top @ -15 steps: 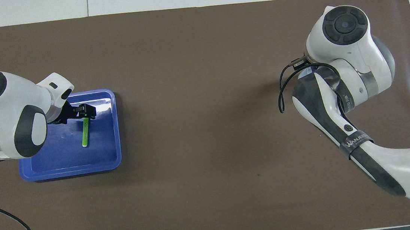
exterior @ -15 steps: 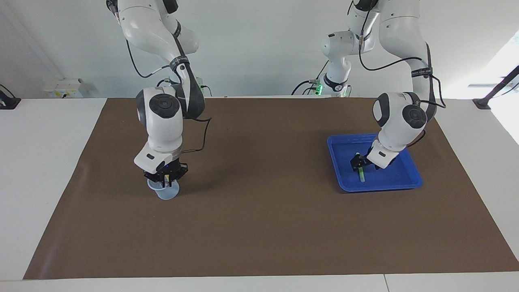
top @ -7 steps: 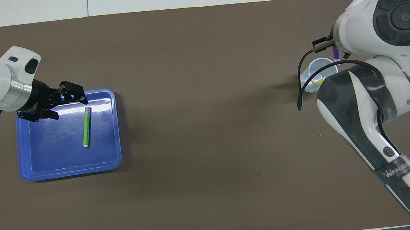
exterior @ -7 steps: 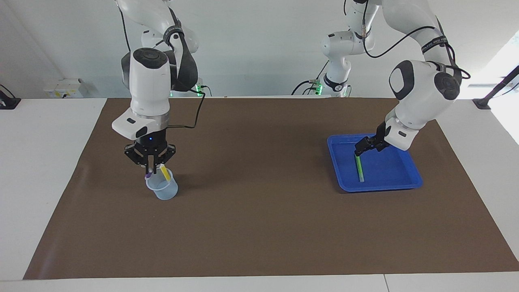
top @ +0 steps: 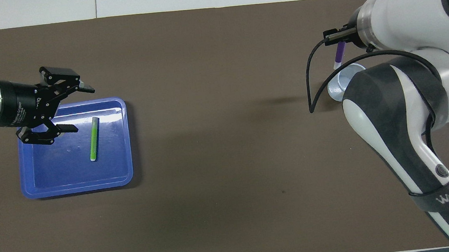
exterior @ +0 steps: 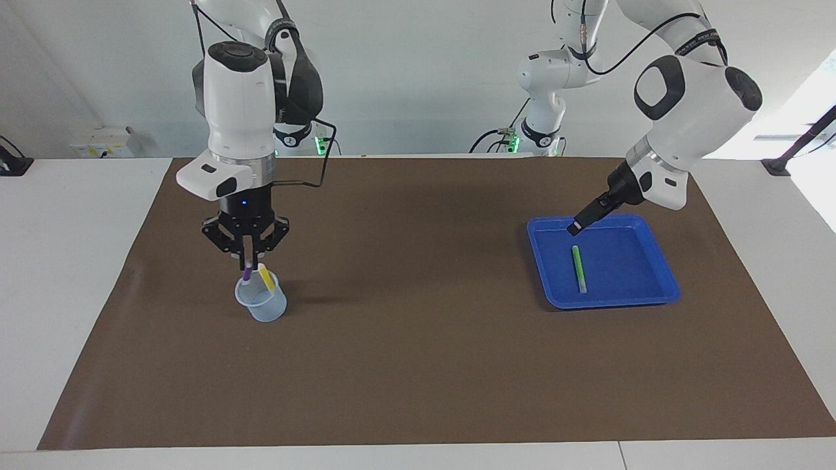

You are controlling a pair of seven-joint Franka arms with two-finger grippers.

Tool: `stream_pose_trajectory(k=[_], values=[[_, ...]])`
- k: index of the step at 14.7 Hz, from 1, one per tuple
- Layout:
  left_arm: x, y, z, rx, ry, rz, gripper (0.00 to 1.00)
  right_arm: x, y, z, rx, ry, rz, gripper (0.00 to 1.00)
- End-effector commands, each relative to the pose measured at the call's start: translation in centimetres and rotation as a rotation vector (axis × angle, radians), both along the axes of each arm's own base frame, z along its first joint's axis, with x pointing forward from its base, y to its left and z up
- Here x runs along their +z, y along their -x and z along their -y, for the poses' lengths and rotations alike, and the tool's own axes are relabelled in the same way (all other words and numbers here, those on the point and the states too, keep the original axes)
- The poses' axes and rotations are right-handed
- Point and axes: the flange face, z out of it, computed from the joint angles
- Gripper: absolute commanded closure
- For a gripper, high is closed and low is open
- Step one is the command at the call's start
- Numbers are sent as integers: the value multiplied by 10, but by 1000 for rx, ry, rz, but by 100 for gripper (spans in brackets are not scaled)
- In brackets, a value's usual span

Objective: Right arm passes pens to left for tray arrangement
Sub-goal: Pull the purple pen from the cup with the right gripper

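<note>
The blue tray (exterior: 643, 287) lies toward the left arm's end of the table, and the green pen (exterior: 578, 267) lies flat in it. My left gripper (exterior: 575, 228) is open and empty in the air over the tray's rim farthest from the robots. The overhead view shows its spread fingers (top: 81, 109) beside the green pen (top: 93, 138) in the tray (top: 60, 174). My right gripper (exterior: 248, 260) is shut on the purple pen (exterior: 245, 273), upright over the translucent cup (exterior: 261, 305), its lower end at the cup's mouth. The yellow pen (exterior: 266, 277) leans in the cup. The overhead view shows the purple pen (top: 339, 56).
A brown mat (exterior: 418, 339) covers most of the white table. The cup (top: 342, 84) stands toward the right arm's end, partly covered by the right arm in the overhead view. A power socket box (exterior: 104, 141) sits at the table's edge nearest the robots.
My left gripper rose and drew back from the green pen, wide open. My right gripper rose from the cup with the purple pen in it.
</note>
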Motion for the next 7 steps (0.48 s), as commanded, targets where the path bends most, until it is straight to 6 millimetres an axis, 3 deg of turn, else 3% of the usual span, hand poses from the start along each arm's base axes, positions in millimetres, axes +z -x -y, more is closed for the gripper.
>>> stream_pose_trajectory(k=[1,6,7], values=[[17,10,6,147,94,-52,0,-1,-2,-17,-179,-150,-40,100],[25,26,13,354,270,-129,0,16,9,-81,-628,-495,-188,100],[26,37,28,376,282,-132,0,19,11,-97,-725,-552,-222,100]])
